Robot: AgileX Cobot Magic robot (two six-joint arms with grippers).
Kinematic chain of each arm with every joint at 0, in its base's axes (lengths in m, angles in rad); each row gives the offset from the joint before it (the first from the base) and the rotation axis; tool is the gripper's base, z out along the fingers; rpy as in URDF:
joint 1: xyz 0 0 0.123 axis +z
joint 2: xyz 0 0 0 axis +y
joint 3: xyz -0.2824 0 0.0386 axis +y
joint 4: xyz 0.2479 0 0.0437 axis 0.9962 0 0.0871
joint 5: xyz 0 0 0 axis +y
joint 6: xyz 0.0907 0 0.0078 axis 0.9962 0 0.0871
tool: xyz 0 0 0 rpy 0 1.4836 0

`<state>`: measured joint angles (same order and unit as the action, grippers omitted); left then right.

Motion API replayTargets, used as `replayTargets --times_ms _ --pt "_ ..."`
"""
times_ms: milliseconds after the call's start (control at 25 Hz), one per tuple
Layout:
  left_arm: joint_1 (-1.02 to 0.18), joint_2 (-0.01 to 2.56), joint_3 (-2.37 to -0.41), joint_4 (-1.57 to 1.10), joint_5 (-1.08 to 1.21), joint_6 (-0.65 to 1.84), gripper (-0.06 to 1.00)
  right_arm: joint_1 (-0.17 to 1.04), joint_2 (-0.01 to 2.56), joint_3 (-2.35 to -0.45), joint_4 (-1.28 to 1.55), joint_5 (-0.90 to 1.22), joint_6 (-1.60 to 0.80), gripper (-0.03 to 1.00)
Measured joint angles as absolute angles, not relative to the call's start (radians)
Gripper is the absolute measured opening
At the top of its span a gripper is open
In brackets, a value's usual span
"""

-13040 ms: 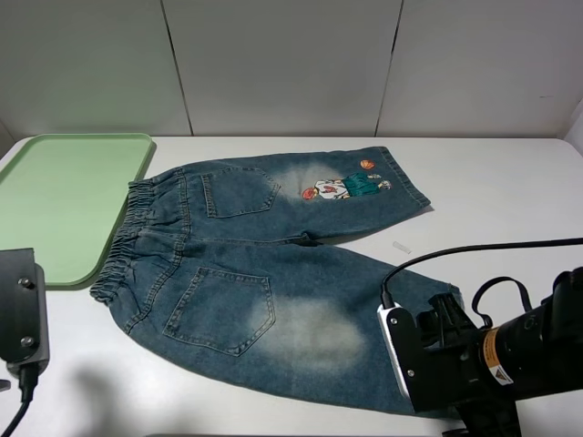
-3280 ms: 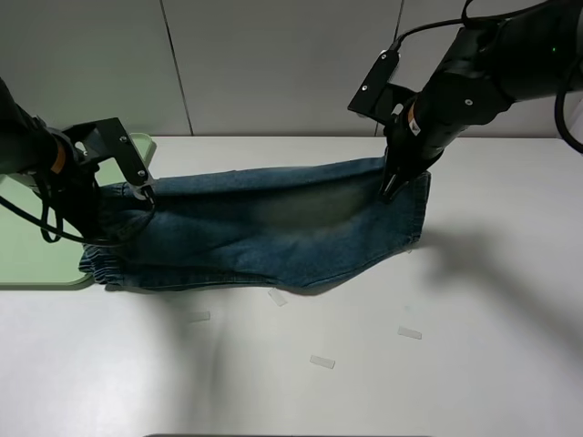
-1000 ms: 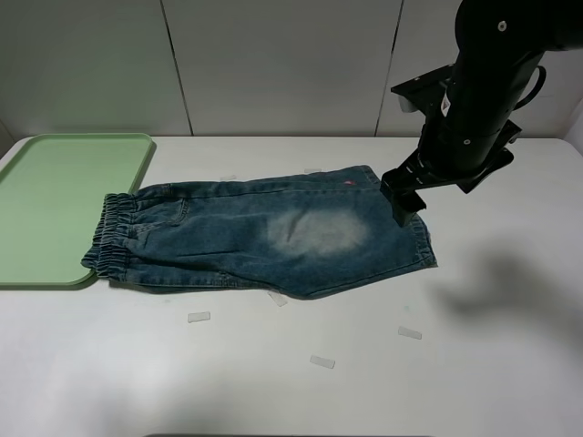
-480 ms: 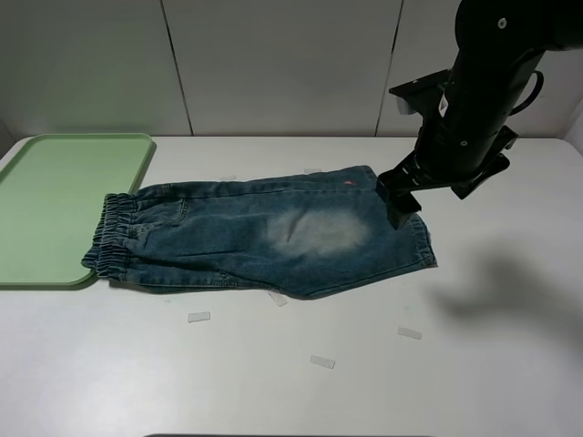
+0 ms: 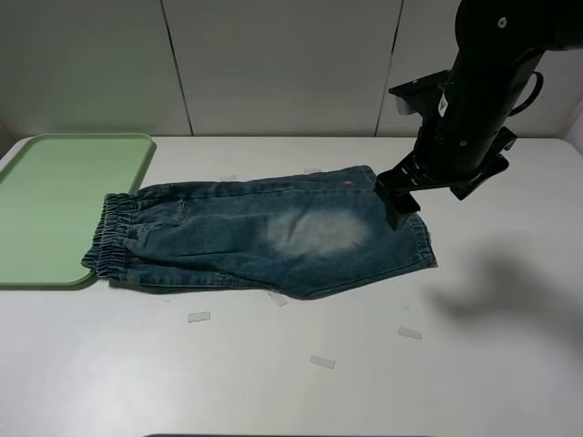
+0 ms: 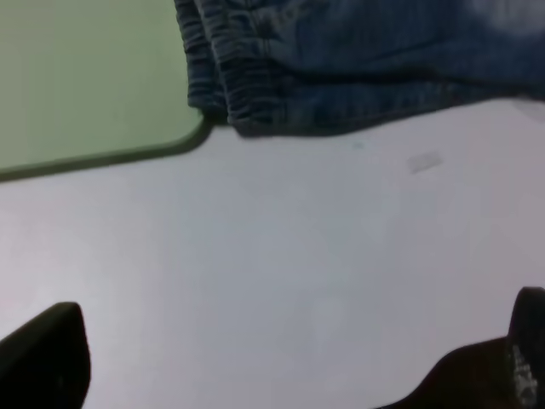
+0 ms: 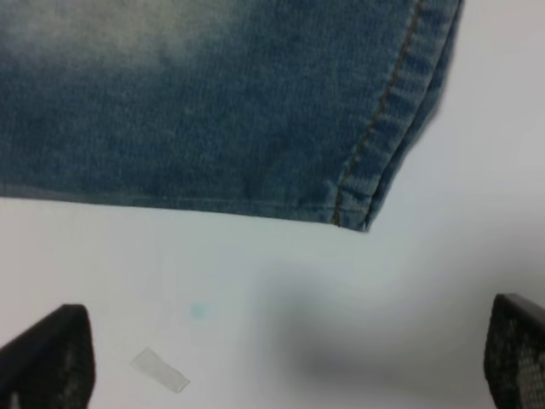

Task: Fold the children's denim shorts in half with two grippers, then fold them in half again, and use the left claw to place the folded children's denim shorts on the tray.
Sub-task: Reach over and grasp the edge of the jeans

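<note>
Right tool point(image 5: 398, 208) hangs over the leg-hem end of the children's denim shorts point(image 5: 273, 237), jaws spread wide, nothing between them. In the right wrist view its two fingertips sit far apart, with only bare worktop point(image 5: 273, 391) and a small clear strip point(image 7: 160, 371) between, and the hem corner just beyond. Can't tell if it touches the cloth.

Left tool point(image 6: 281, 362) is out of the high view. Its wrist view shows wide-apart jaws, empty, over bare worktop near the waistband.

Shorts lie flat on the white worktop, folded once lengthwise, pale faded patch on top. Elastic waistband end overlaps the near right corner rim of the tray point(image 5: 55, 200); the rest is off the tray. Tray is pale green, at the far left. More small clear strips are scattered on the worktop in front of the shorts.
</note>
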<state>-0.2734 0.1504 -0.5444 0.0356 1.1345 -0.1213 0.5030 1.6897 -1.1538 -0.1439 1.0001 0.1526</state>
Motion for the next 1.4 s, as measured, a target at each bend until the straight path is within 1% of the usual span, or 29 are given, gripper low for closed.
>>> replayTargets --times_ms 240,880,1000,1320,1400 --pt "-0.273 0.15 -0.495 0.035 1.073 -0.082 0.97 0.503 1.69 -1.154 -0.143 1.0 0.153 0.69" --pt "-0.271 0.145 -0.493 0.035 1.069 -0.08 0.95 0.503 1.69 -1.154 -0.135 1.0 0.153 0.69" --pt "-0.227 0.145 -0.493 0.035 1.069 -0.08 0.95 0.503 1.69 -1.154 -0.135 1.0 0.153 0.69" --pt "0.012 0.145 -0.493 0.035 1.069 -0.08 0.95 0.503 1.69 -1.154 -0.135 0.957 0.151 0.69" --pt "0.033 0.145 -0.493 0.035 1.069 -0.08 0.95 0.503 1.695 -1.154 -0.135 0.929 0.138 0.69"
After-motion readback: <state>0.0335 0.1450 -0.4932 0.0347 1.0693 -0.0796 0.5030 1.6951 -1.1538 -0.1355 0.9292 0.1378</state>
